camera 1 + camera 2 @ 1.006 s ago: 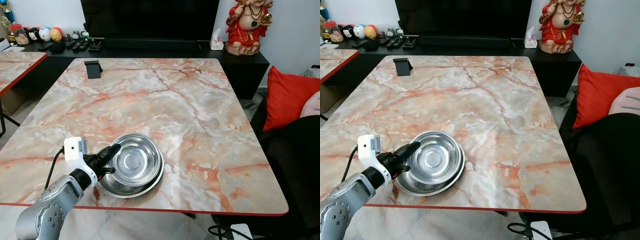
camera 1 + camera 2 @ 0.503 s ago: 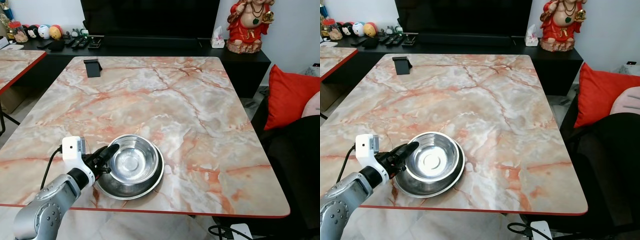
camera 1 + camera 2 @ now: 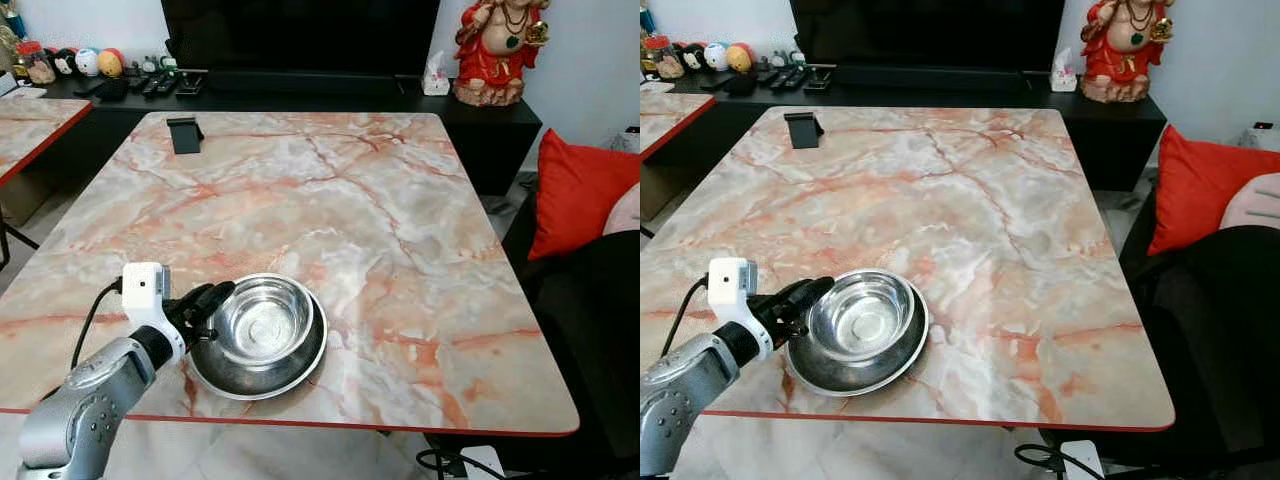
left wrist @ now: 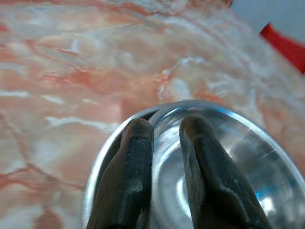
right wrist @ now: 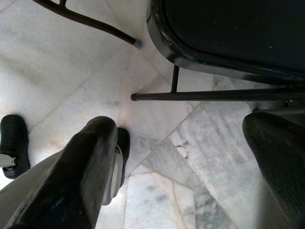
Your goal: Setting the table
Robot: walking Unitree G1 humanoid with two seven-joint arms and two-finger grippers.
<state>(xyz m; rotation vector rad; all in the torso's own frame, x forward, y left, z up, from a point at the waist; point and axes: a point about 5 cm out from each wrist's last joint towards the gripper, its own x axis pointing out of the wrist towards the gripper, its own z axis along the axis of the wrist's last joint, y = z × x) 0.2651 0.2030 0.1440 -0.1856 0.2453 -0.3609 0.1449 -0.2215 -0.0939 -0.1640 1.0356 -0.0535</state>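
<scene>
The left claw [image 3: 212,300] has let go of the left rim of the steel bowl [image 3: 265,324], which sits nested in a steel plate [image 3: 250,375] at the marble tabletop's [image 3: 330,210] near-left edge.

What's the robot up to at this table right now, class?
The robot's left gripper has just let go of the rim of a small steel bowl, one finger inside and one outside. That bowl sits nested in a wider steel dish near the front edge of the marble table. A small black stand sits at the table's far corner. The right gripper hangs open down by the floor, idle.
</scene>
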